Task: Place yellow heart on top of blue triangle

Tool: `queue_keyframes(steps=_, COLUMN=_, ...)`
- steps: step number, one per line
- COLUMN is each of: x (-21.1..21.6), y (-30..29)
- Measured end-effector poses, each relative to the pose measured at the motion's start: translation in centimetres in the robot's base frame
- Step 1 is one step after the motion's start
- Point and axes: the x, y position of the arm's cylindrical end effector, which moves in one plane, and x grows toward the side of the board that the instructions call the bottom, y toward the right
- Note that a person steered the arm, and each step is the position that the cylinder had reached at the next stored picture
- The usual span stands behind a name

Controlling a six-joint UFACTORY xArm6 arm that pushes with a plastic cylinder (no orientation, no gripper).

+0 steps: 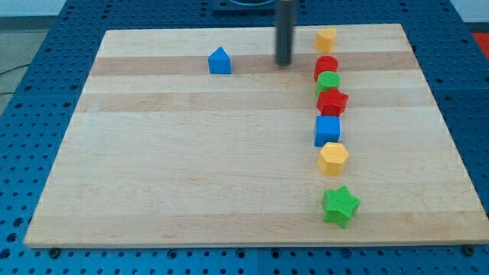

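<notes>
Nothing blocks my tip (284, 64) (between blue triangle (219, 61); yellow heart (326, 39)).

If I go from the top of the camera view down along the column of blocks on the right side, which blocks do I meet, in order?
Yellow heart → red cylinder → green cylinder → red star → blue cube → yellow hexagon → green star.

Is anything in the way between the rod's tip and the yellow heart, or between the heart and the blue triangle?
No block lies between my tip and the yellow heart, just to its right near the view's top. Between the heart and the blue triangle, only my tip and rod interrupt the bare board.
</notes>
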Motion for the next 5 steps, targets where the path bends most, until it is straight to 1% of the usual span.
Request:
queue_keyframes(steps=1, x=-0.1, y=7.4)
queue_keyframes(steps=2, x=-2.4, y=9.8)
queue_keyframes(steps=3, x=-4.3, y=6.8)
queue_keyframes(steps=4, x=-4.4, y=-2.2)
queue_keyframes(steps=5, x=-4.4, y=-0.3)
